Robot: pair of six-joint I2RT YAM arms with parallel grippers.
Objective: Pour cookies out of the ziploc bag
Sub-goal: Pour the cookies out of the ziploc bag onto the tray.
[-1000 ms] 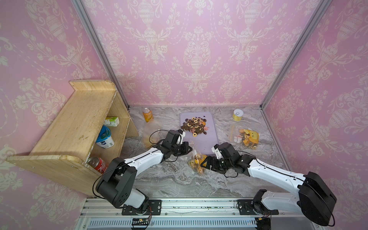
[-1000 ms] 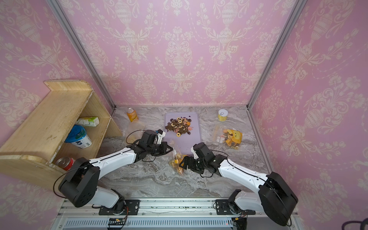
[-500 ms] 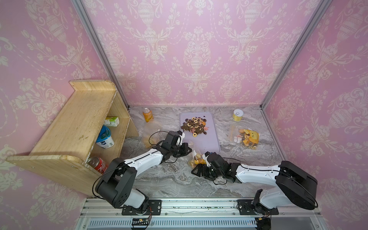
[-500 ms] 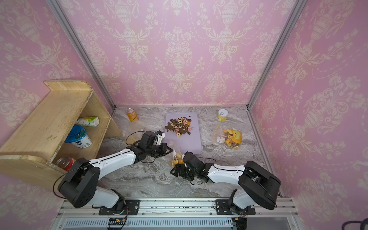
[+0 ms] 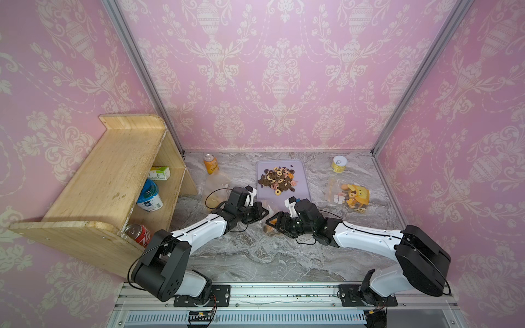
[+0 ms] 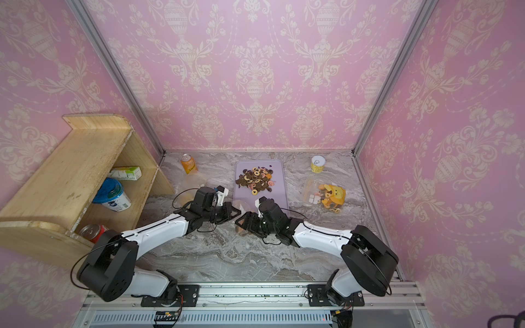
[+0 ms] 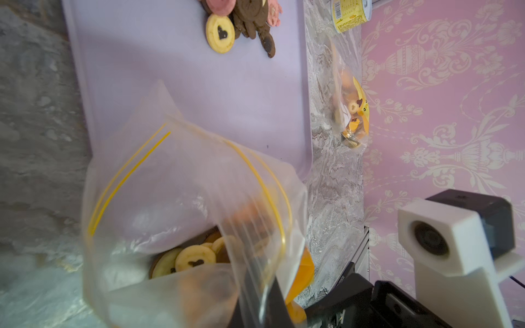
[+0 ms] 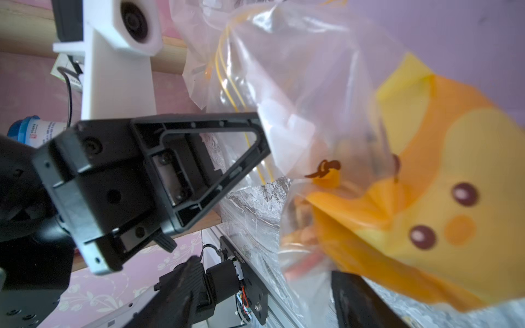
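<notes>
The left gripper is clamped tight on the crinkly clear ziploc bag rim; round flat cookies are seen inside, more heaped on smooth lilac tray. The right gripper is set about bag bottom; grip cannot be told.

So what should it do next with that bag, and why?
Probably close the right claw on the ziploc bag. The left claw pinches the bag near its mouth, cookies lie inside, and the right jaws stand open around its lower end, so neither lifting nor tipping looks secure yet.

Pink damask-papered walls, grey marble tabletop, wooden shelf against the left wall.
</notes>
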